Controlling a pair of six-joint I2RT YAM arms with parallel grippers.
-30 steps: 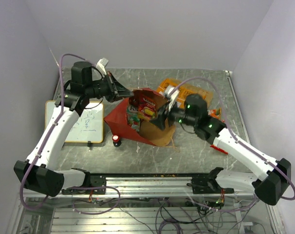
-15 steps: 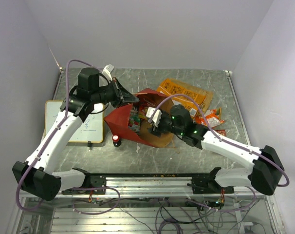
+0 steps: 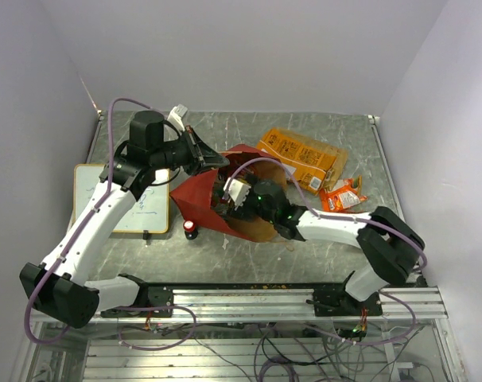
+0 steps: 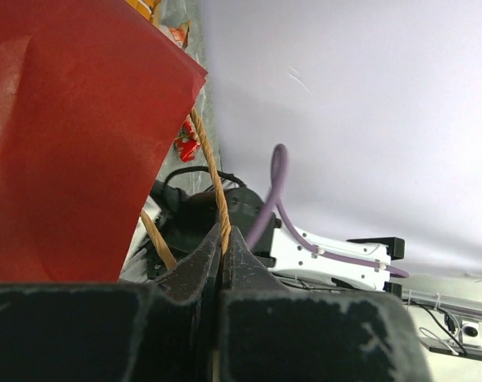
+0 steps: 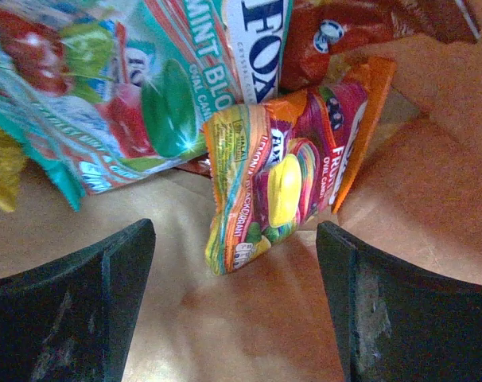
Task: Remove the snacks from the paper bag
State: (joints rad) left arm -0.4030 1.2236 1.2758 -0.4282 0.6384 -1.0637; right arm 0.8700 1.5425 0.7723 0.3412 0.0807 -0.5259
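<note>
The red paper bag (image 3: 195, 193) lies on its side with its mouth to the right. My left gripper (image 3: 212, 161) is shut on the bag's twisted cord handle (image 4: 213, 179) and holds the top edge up; the red outside of the bag (image 4: 66, 135) fills the left part of the left wrist view. My right gripper (image 3: 227, 199) is inside the bag's mouth, jaws open (image 5: 235, 267) and empty. Just ahead of its fingers (image 5: 74, 310), on the brown kraft floor, lie an orange fruit-candy packet (image 5: 281, 171), a teal mint packet (image 5: 122, 87) and a red packet (image 5: 344, 32). A large orange bag (image 3: 302, 155) and small red packets (image 3: 341, 194) lie on the table to the right.
A white board with writing (image 3: 139, 203) lies at the left of the grey table. A small red-and-black cylinder (image 3: 191, 228) stands just in front of the bag. Walls close in on both sides and at the back.
My right gripper has moved left, from the bag's mouth deeper into the bag, and its jaws now stand wider. The left gripper shifted slightly right and still holds the handle.
</note>
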